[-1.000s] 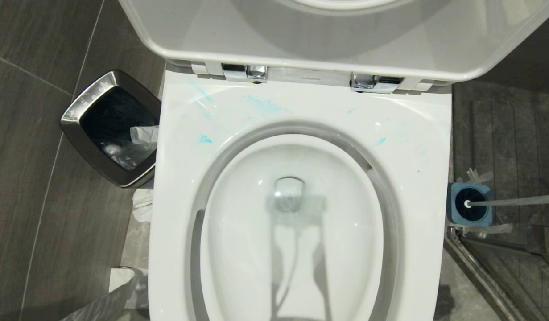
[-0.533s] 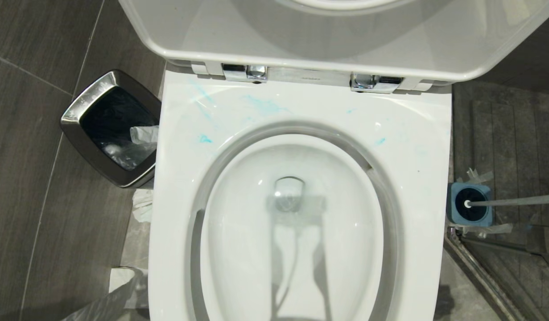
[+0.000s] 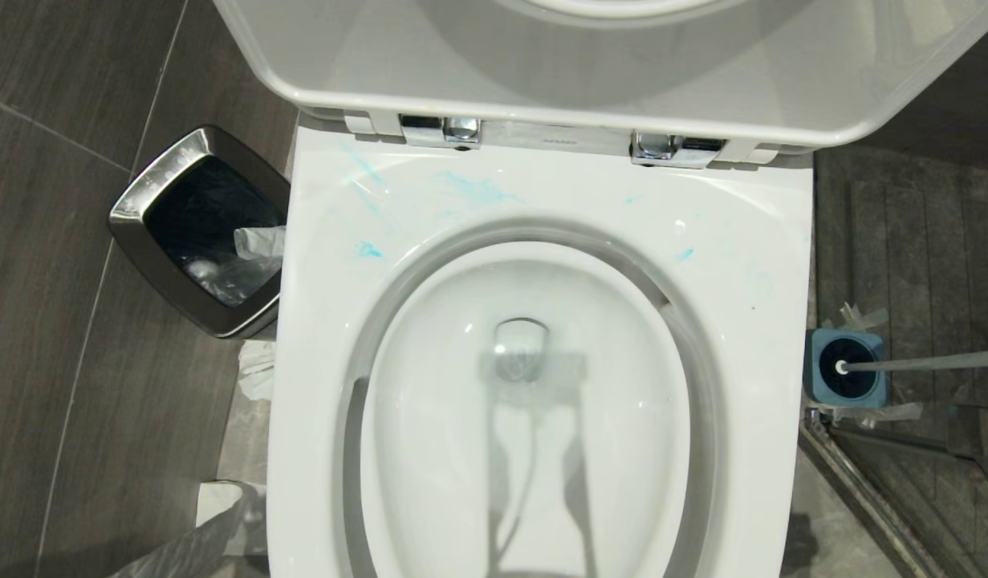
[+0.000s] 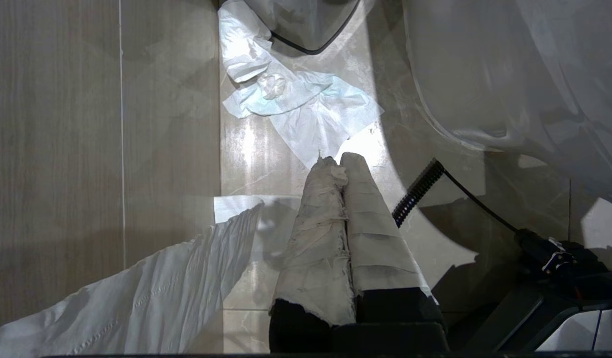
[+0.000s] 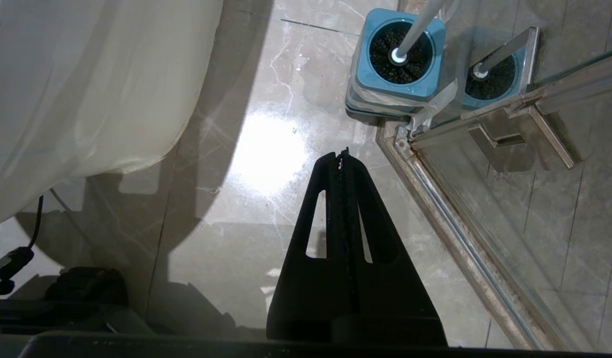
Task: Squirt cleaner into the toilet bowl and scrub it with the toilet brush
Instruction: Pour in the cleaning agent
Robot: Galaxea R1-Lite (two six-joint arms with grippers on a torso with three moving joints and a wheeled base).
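Observation:
The white toilet bowl [image 3: 726, 265] fills the head view, lid raised behind chrome hinges, with turquoise smears across the back of its rim. The toilet brush [image 3: 927, 361] stands in its blue holder [image 3: 819, 385] on the floor to the right, its slim handle leaning right; the right wrist view shows the toilet brush [image 5: 422, 22] in the holder [image 5: 400, 92]. My left gripper [image 4: 339, 160], fingers wrapped in white cloth, hangs shut and empty over the floor left of the bowl. My right gripper [image 5: 341, 156] hangs shut and empty over the floor, short of the holder. The cleaner is out of view.
A steel-rimmed waste bin [image 3: 144, 189] stands left of the toilet. Crumpled white paper [image 4: 296, 104] and a paper strip [image 4: 136, 293] lie on the floor near it. A glass shower door with a metal frame [image 5: 465, 233] runs beside the brush holder. A black cable [image 4: 420, 186] crosses the floor.

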